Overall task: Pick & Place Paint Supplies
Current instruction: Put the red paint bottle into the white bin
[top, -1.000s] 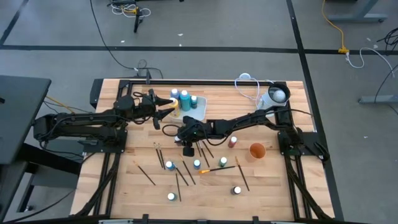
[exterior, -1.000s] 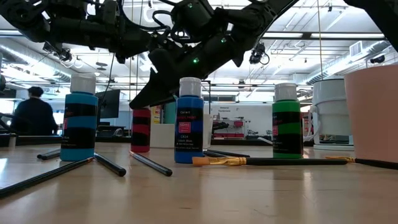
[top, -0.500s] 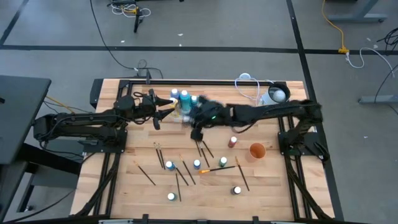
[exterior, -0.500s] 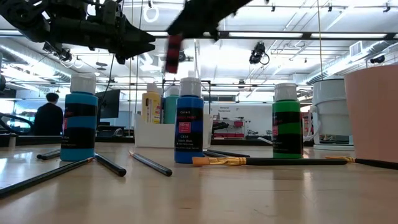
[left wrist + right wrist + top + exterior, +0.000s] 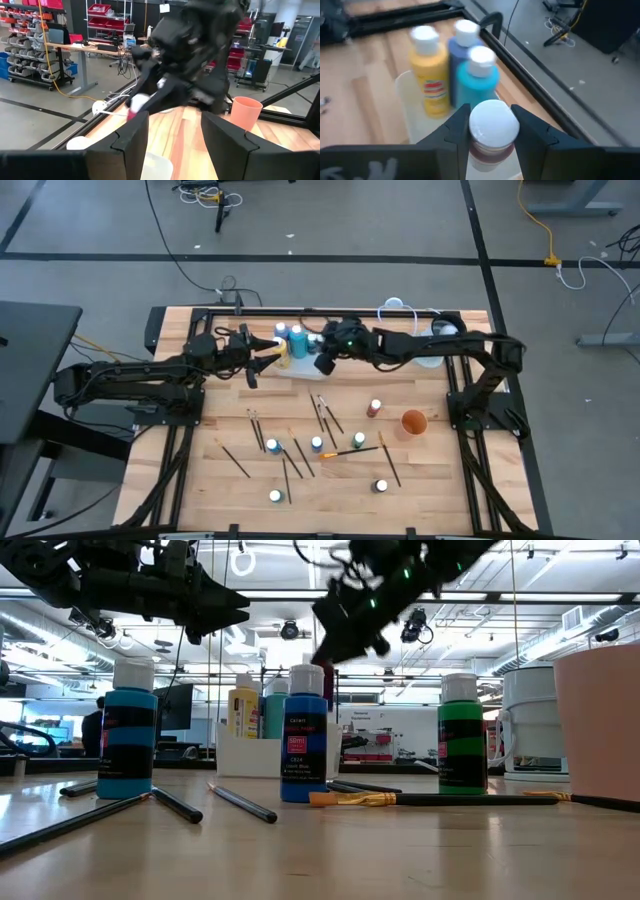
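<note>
My right gripper (image 5: 322, 362) is shut on a red-brown, white-capped bottle (image 5: 491, 131) and hangs over the white tray (image 5: 303, 366) at the table's far middle. A yellow bottle (image 5: 431, 75), a blue one (image 5: 462, 42) and a teal one (image 5: 477, 77) stand upright in that tray. My left gripper (image 5: 268, 353) is open and level at the tray's left end, with nothing between its fingers. More bottles (image 5: 317, 444) stand on the near half of the table, and thin brushes (image 5: 328, 413) lie flat there. My right gripper pinches the red-brown bottle between its two fingers (image 5: 454, 131), one on each side, just under the white cap (image 5: 492, 120). The fingers slant down at it from the table's right. The bottle stands roughly upright, lifted clear above the tray.
A second red-brown bottle (image 5: 374, 408) and an orange cup (image 5: 413, 422) stand at the right. A white-and-grey round container (image 5: 445, 333) with a cable sits at the far right corner. A black-handled brush (image 5: 345, 451) with orange bristles lies among the bottles near the front.
My right gripper has risen from the middle of the table and swung toward the far edge, turning as it went. The red-brown bottle has come up off the table with it and now hangs over the tray.
</note>
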